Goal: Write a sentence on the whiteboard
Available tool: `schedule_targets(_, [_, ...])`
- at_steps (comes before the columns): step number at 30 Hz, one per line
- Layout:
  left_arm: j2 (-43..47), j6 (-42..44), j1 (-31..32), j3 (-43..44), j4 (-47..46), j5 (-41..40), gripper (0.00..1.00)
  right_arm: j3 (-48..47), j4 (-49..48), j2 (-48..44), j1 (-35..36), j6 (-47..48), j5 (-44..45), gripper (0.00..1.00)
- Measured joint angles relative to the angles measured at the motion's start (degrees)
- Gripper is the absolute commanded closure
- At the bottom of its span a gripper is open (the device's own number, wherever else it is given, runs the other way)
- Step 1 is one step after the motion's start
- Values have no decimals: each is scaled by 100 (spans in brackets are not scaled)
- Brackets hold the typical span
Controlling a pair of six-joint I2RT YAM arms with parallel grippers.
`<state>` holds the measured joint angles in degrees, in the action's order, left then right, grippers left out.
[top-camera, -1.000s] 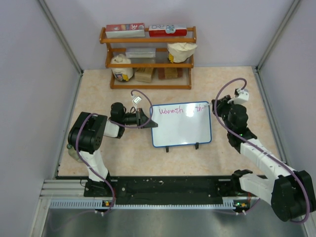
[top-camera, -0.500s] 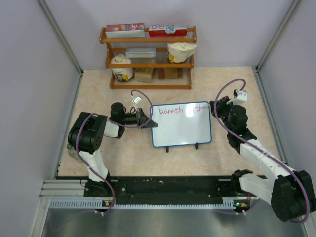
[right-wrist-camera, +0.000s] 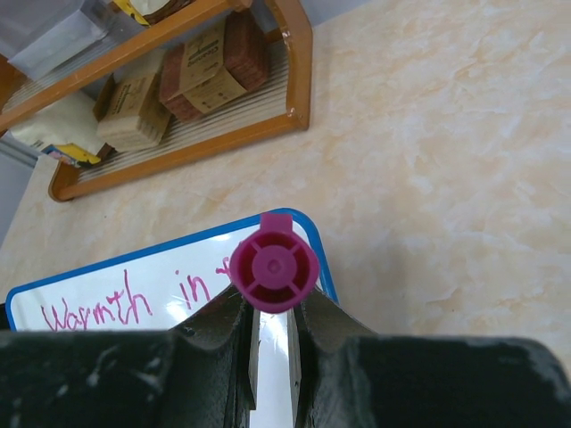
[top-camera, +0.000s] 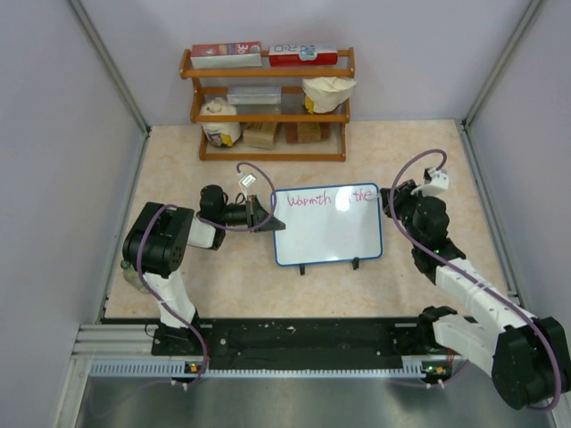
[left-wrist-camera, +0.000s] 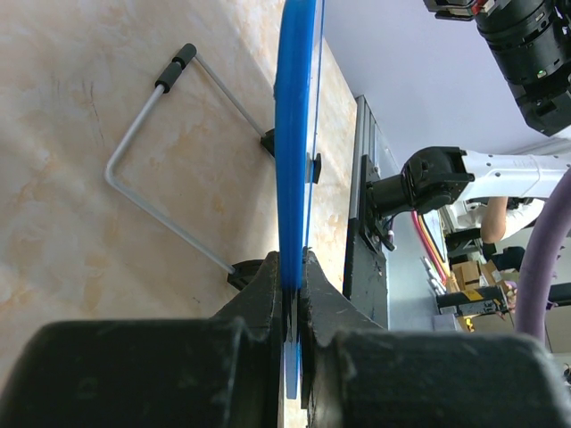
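Note:
The whiteboard [top-camera: 327,234], white with a thin blue frame and two black feet, stands tilted mid-table. Pink writing along its top reads "Warmth in the" [top-camera: 332,198]. My left gripper [top-camera: 270,223] is shut on the board's left edge; in the left wrist view the blue frame [left-wrist-camera: 294,134] runs edge-on between the fingers of that gripper [left-wrist-camera: 294,287]. My right gripper [top-camera: 391,198] sits at the board's top right corner, shut on a magenta marker [right-wrist-camera: 275,266] seen end-on. Below that gripper [right-wrist-camera: 275,312] lie the board's corner and writing [right-wrist-camera: 98,308].
A wooden shelf [top-camera: 268,98] with boxes and bags stands at the back of the table. The board's wire prop [left-wrist-camera: 152,169] rests on the tabletop behind it. Grey walls close in both sides, and a metal rail [top-camera: 294,343] runs along the near edge.
The right gripper with the marker has shifted slightly toward the front, still at the board's writing, and the last word now reads as a whole "the". The left arm and the board have not moved.

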<state>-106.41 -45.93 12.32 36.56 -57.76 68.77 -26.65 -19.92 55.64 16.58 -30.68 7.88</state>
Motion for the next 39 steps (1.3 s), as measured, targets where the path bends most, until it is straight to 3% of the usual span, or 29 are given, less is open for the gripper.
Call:
schedule_targets(18, [0,2,0,0,0,-2,100,-11,195,-136,0,4,284,100])
schedule_targets(39, [0,15,-2,0,-7,0,100,-83,846,-1309,-2,26,-186,100])
